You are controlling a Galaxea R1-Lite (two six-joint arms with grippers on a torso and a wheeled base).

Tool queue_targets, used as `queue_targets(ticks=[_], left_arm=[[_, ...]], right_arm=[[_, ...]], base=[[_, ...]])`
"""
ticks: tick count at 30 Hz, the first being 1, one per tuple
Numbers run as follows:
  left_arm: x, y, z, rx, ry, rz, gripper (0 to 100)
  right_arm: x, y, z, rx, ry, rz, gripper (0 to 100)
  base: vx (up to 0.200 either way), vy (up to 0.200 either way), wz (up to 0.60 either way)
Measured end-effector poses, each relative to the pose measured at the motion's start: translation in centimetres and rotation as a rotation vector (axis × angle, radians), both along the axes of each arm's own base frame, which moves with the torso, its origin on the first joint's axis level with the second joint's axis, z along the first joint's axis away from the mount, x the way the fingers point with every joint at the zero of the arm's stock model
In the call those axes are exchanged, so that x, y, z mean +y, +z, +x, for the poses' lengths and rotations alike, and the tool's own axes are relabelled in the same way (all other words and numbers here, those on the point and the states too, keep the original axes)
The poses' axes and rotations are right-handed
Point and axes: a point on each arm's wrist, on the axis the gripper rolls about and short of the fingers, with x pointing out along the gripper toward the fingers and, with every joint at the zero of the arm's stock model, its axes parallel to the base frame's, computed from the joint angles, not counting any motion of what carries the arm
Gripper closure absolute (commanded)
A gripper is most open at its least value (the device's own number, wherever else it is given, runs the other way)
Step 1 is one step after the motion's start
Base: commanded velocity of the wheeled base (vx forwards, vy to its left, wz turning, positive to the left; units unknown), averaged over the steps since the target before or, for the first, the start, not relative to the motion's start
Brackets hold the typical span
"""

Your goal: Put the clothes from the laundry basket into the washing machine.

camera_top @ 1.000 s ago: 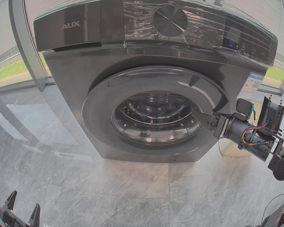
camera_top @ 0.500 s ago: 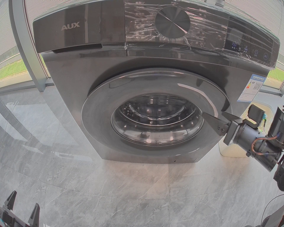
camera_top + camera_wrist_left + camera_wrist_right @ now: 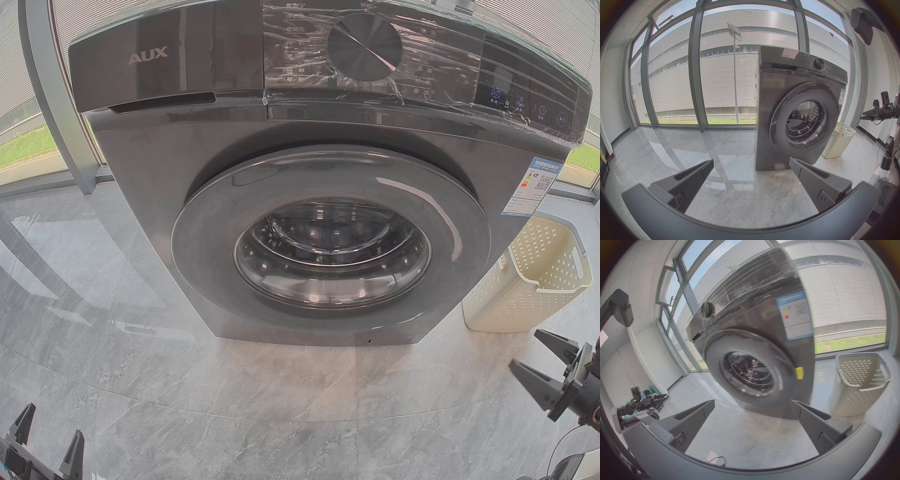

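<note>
Operator: So, which step am I on?

Spotter: Hard to call. Your washing machine (image 3: 156, 162) has its round door (image 3: 206, 250) shut flush. The laundry basket (image 3: 500, 312) stands on the floor just beside the machine's right flank. What I can see of the basket's inside is bare perforated wall. Its bottom is hidden, so I cannot tell whether clothes lie there. The drum behind the glass looks like bare metal.

Operator: And my grippers?

Spotter: Both are released, jaws spread, nothing held. Your right gripper (image 3: 524, 347) hangs low, near the basket's front. Your left gripper (image 3: 54, 419) sits low at the far left, well apart from everything.

Operator: Next move?

Spotter: Check the basket's bottom before committing. If clothes remain, I'd judge the door comes first. Catch its rim and swing it wide, then reach down into the basket.
</note>
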Motion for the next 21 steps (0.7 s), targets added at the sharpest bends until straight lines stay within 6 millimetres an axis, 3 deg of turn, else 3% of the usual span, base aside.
queue_targets(ticks=[6,14,21], left_arm=[[0.0,0.0,0.0,0.001,0.000,0.000,0],[0.0,0.0,0.0,0.001,0.001,-0.001,0],[0.0,0.0,0.0,0.002,-0.001,-0.001,0]], right_arm=[[-3.2,-1.8,-3.5,-0.008,-0.158,-0.028,0],[-5.0,-5.3,-7.6,-0.010,-0.392,-0.052,0],[-5.4,-6.4,-8.6,-0.014,-0.609,-0.076,0]], base=[[0.000,0.000,0.00],[0.000,0.000,0.00],[0.000,0.000,0.00]])
